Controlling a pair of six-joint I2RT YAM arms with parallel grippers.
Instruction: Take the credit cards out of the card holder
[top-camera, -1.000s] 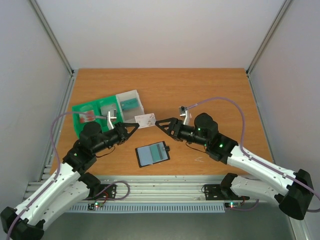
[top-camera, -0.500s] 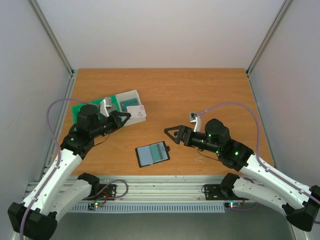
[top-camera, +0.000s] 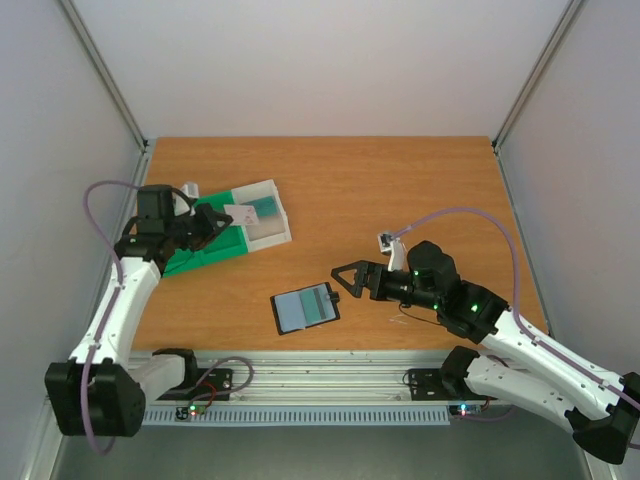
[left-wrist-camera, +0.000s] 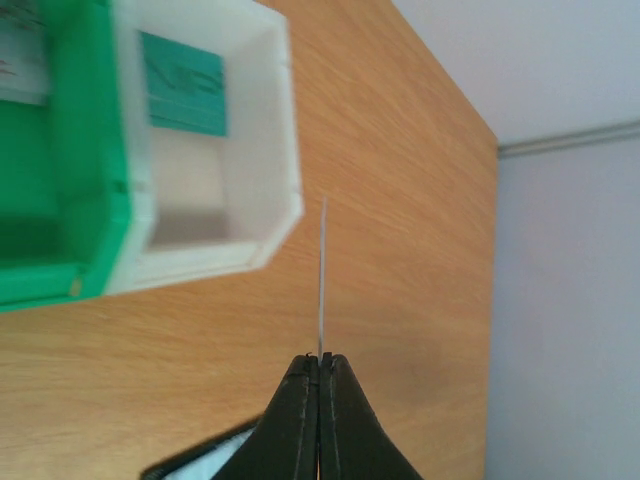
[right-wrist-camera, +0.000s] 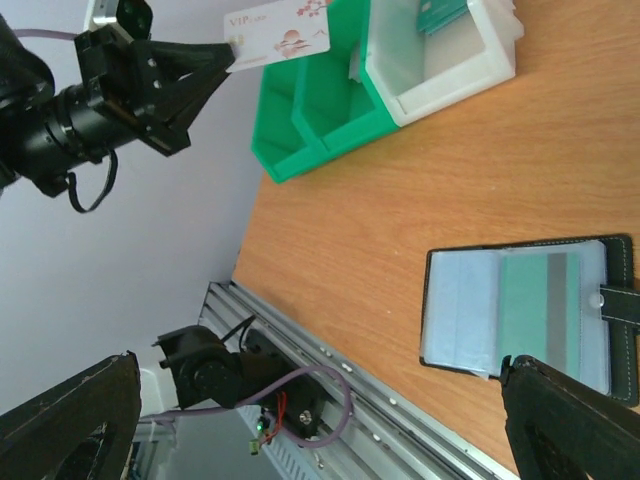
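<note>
**Me:** My left gripper (top-camera: 224, 214) was pinched shut on a whitish card (top-camera: 240, 212). It held the card by one short edge, raised about where the green tray (top-camera: 200, 258) meets the white box (top-camera: 272, 236). I judged that was to drop it in the green tray.

**Partner:** And the card holder?

**Me:** The card holder (top-camera: 305, 308) lay open on the counter (top-camera: 400, 190), pockets up, near the front edge between my arms. My right gripper (top-camera: 338, 281) hung just to its right, jaws spread wide and holding nothing, likely lined up for the next pull.

**Partner:** How many cards were left inside?

**Me:** I couldn't tell. The pockets showed pale blue, teal and grey bands, but which of those were cards was unclear. My left wrist saw the held card only edge-on, and my arm covered part of the tray.
</note>
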